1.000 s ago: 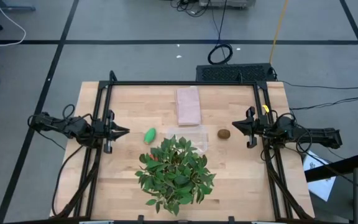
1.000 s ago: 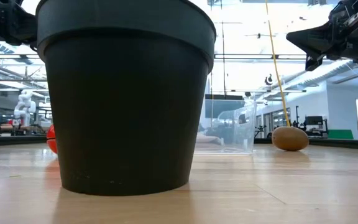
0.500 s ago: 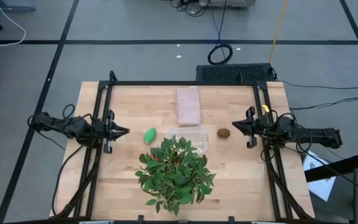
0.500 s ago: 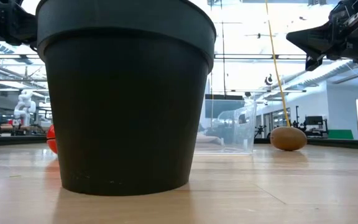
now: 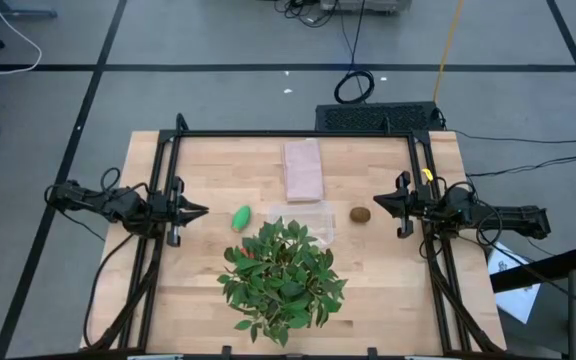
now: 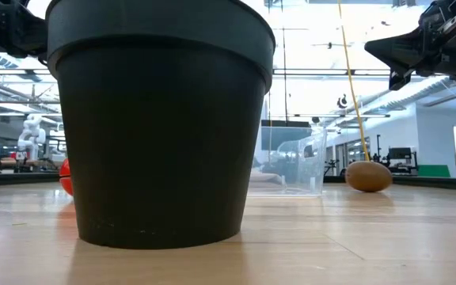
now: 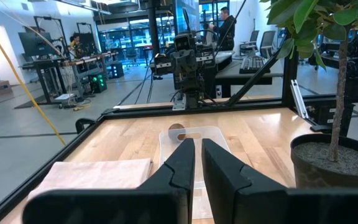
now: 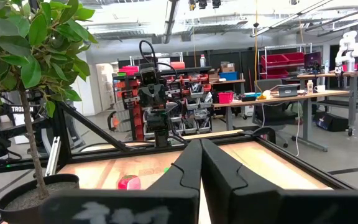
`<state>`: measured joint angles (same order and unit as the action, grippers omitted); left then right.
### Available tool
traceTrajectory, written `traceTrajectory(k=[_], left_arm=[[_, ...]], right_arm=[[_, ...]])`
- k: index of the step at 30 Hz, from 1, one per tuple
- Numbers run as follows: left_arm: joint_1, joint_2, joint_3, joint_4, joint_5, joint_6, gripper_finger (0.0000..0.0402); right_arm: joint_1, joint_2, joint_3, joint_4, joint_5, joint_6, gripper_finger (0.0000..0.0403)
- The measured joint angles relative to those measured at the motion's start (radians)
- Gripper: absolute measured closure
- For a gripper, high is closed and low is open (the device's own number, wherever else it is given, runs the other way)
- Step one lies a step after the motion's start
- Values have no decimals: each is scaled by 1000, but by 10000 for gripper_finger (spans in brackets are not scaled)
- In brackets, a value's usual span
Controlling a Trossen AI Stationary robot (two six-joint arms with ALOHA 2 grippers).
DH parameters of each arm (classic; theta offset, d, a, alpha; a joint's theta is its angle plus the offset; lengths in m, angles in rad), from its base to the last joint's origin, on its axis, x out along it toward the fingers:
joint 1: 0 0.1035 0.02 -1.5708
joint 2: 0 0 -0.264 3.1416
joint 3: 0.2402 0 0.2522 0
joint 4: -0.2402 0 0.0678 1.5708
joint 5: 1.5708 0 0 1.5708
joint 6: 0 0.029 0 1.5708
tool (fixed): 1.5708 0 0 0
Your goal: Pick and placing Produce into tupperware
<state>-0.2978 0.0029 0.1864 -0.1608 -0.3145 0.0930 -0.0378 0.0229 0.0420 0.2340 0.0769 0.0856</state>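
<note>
While both arms are waiting at the table's side edges, nothing is being held yet. Going left to right in the high view: left claw (image 5: pixel 196 211) is sitting at the left edge w/ fingers nearly together, only a thin gap showing in its wrist view, gripping nothing. Green oval (image 5: pixel 240 217) is lying just beyond its tip, toward table centre, long axis mostly across the claw's line, so the left arm is clearly the nearer one for it. Red piece (image 6: pixel 66 176) is peeking out beside the black pot (image 6: pixel 161 119) in the low view; in the high view it's mostly under the leafy plant (image 5: pixel 281 277). Tupperware (image 5: pixel 303 219) is lying mid-table, btwn the oval and the kiwi, touching neither. Kiwi-like ball (image 5: pixel 360 214) is sitting just right of the tub, close in front of the right claw (image 5: pixel 377 203), which is fully closed and empty. Prob. next: left claw opening, reaching straight fwd to the oval.
</note>
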Motion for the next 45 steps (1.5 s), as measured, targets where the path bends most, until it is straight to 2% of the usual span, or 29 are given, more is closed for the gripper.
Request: traceTrajectory(k=[14,22,29,33,39,45], left_arm=[[0,0,0,169,1,-32,366],[0,0,0,245,99,-63,366],[1,6,0,247,-36,-50,366],[1,21,0,229,-71,-39,366],[1,83,0,223,-143,-20,366],[2,110,0,224,-200,-20,355]], right_arm=[[0,0,0,40,0,33,403],[0,0,0,46,0,23,403],[-1,11,0,107,34,-9,403],[-10,40,0,132,38,-13,403],[-15,105,0,80,57,33,403],[-15,147,0,125,58,30,403]])
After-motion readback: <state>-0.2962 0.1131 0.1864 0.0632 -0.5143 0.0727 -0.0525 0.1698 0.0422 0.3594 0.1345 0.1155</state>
